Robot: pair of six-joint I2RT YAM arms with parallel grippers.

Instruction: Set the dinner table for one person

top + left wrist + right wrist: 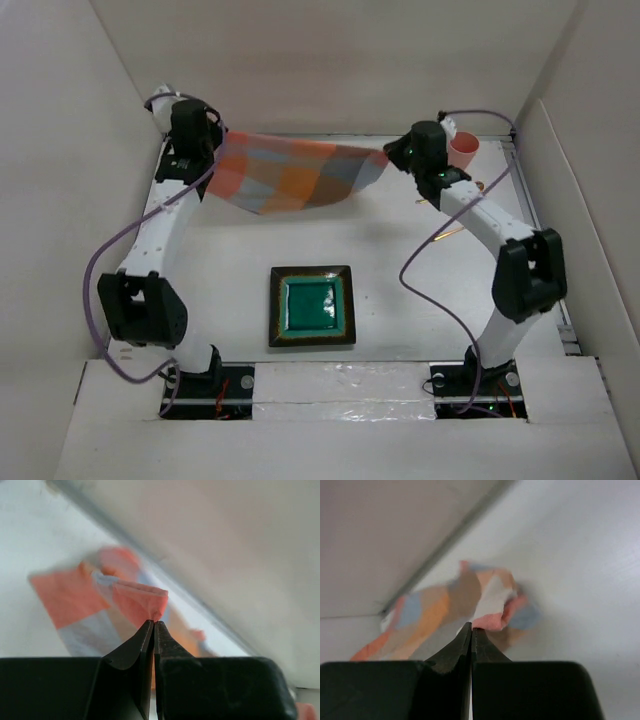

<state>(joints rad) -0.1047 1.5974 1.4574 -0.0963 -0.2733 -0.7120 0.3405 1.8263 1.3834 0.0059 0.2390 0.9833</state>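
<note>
Desk (400,290) lies under both arms, white panels around it, green plate (312,306) near front | checked cloth (290,175) hangs above far edge | left hand (153,623) pinches one corner, right hand (471,626) the other | judged: held up slack, for laying flat

Soft even light on the dinner table (240,250); wrist backgrounds blurred.

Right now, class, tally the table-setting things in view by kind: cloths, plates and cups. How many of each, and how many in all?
checked cloth: 1
square green plate: 1
pink cup: 1
Total: 3
</note>
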